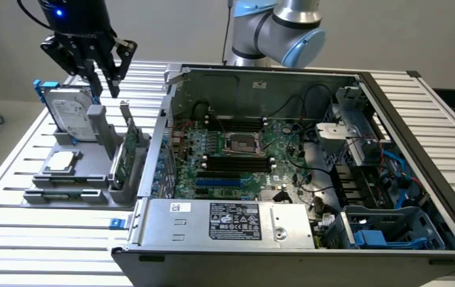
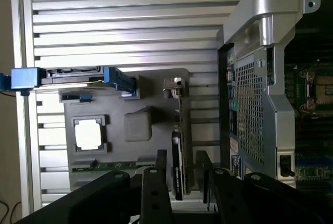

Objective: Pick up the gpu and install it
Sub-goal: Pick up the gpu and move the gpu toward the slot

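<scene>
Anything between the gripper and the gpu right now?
Nothing visible. The open gripper hangs above the gpu, which stands on edge in the gray holder; the hard drive stands aside, toward the exterior view's left.

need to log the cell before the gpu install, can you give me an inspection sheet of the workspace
surface: slatted metal table with a grey parts holder on it
job's things: gpu stands upright in the holder, not gripped; open computer case beside the holder, motherboard exposed
clutter: hard drive in a blue frame and processor chip, both in the holder
grippers: gripper open, above the holder; in the wrist view the gpu lies between its fingers
cables: black and blue cables inside the case
surroundings: robot arm behind the case, plain wall
</scene>
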`<state>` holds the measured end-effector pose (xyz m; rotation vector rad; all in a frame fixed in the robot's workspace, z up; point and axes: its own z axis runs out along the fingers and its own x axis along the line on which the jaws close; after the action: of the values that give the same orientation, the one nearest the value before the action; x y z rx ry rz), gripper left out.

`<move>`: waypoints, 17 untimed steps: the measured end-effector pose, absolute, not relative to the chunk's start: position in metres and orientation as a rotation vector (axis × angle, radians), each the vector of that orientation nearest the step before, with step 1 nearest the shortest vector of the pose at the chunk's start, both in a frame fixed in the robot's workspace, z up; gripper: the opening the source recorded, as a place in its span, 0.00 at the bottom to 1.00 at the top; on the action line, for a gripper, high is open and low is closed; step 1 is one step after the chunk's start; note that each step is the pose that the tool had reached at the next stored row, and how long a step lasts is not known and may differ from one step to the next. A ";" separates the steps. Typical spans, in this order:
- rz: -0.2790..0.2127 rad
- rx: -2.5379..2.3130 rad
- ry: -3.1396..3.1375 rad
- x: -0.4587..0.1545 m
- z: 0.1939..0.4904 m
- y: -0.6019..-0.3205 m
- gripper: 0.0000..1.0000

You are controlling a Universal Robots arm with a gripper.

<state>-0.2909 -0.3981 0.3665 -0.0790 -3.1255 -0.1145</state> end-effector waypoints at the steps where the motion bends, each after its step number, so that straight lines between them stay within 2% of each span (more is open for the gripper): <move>1: -0.114 -0.079 -3.125 -0.291 0.365 -0.398 0.36; 7: -0.114 -0.077 -3.124 -0.294 0.354 -0.403 0.36; 17: -0.112 -0.039 -3.100 -0.294 0.337 -0.425 0.36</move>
<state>-0.2940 -0.4252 0.3374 -0.0387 -3.1001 -0.1120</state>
